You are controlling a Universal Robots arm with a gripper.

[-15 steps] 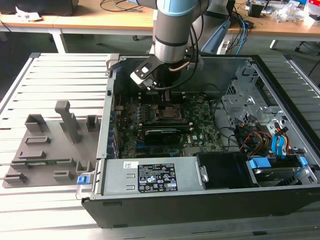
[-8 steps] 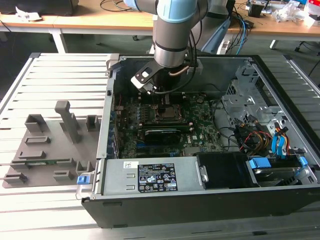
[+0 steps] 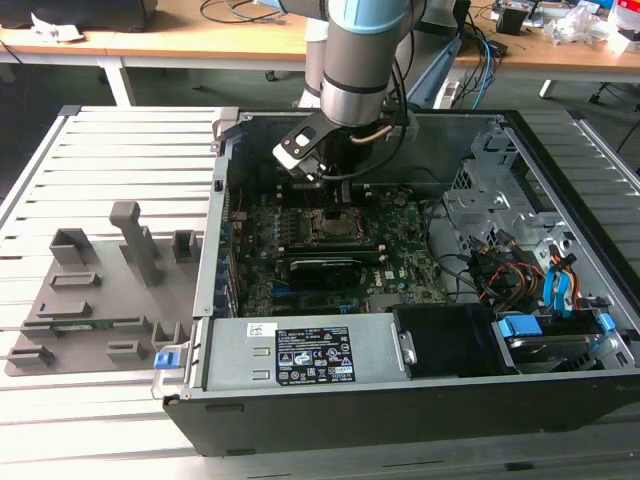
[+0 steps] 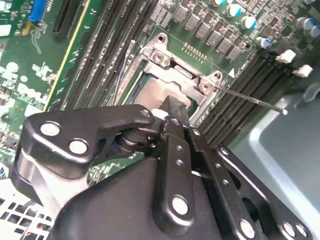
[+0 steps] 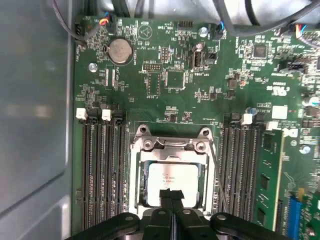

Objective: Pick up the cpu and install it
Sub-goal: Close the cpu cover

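Item: small flat square cpu with silver-grey metal top plate (image 5: 172,176), lying flat, plate upward, inside the open silver metal socket frame (image 5: 170,145) on the green motherboard (image 5: 170,75). Its edges run square with the frame and parallel to the long black memory slots (image 5: 102,165) on both sides; being square, it shows no long axis. Black two-finger gripper (image 5: 172,196): fingers closed together with no gap, holding nothing, tips over one edge of the cpu.

Bright, even light, seemingly from overhead, faintly glaring off the cpu (image 5: 170,177).
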